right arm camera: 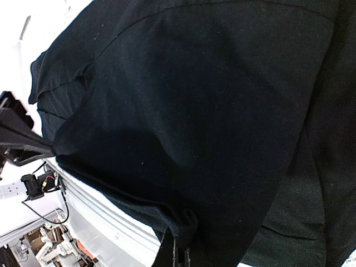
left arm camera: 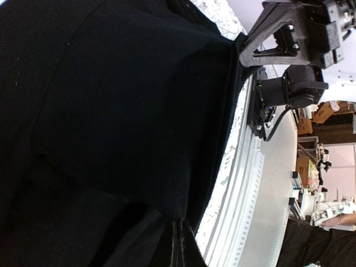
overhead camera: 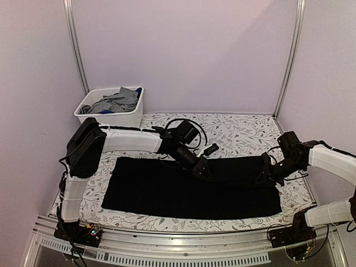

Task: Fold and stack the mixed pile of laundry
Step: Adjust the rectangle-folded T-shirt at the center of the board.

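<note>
A black T-shirt (overhead camera: 189,192) lies spread flat across the floral table cover. My left gripper (overhead camera: 203,171) and right gripper (overhead camera: 266,173) are both over its middle, each shut on a pinch of the black cloth. In the left wrist view the shirt (left arm camera: 128,111) fills the left and middle of the frame and the closed gripper (left arm camera: 181,250) grips a fold at the bottom. In the right wrist view the gripper (right arm camera: 181,256) clamps a bunched hem of the shirt (right arm camera: 194,100). A grey shirt (overhead camera: 118,101) and a bit of blue garment (overhead camera: 107,112) lie in the bin.
The white plastic bin (overhead camera: 133,114) stands at the back left corner. The floral table cover (overhead camera: 239,130) shows behind the shirt, with my left arm's black cable loop (overhead camera: 189,125) above it. An aluminium rail (overhead camera: 183,245) runs along the near edge. Walls close in at the back, left and right.
</note>
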Available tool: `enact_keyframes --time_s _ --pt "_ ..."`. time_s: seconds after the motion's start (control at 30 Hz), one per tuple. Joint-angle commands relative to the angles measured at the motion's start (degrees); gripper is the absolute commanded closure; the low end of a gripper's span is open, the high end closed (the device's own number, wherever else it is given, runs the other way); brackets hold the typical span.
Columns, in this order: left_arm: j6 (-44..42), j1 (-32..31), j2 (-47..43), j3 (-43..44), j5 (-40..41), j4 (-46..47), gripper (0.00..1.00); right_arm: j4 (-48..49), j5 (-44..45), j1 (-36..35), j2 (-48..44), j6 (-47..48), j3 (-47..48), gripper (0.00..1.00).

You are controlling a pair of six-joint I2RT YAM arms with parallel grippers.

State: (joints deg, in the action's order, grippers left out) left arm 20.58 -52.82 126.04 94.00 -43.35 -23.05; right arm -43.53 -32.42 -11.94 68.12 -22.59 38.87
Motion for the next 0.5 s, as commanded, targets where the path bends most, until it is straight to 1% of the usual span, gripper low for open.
enact_keyframes --time_s 0.0,0.23,0.33,0.47 --pt "-4.9 -0.6 0.7 3.5 -2.4 -5.7 1.0 -2.7 4.0 0.3 -0.2 -2.5 -0.5 1.0" --pt "-7.7 -1.8 2.5 4.9 -1.8 -9.4 1.0 -3.9 6.2 0.3 1.7 -2.4 0.6 0.98" --pt "-8.3 -2.1 3.0 4.8 -1.2 -9.9 1.0 -5.2 6.4 0.3 1.8 -2.0 0.2 0.98" --pt "-10.2 -2.6 4.5 6.5 -0.6 -12.9 1.0 -6.4 7.2 0.3 1.3 -2.1 -0.5 0.99"
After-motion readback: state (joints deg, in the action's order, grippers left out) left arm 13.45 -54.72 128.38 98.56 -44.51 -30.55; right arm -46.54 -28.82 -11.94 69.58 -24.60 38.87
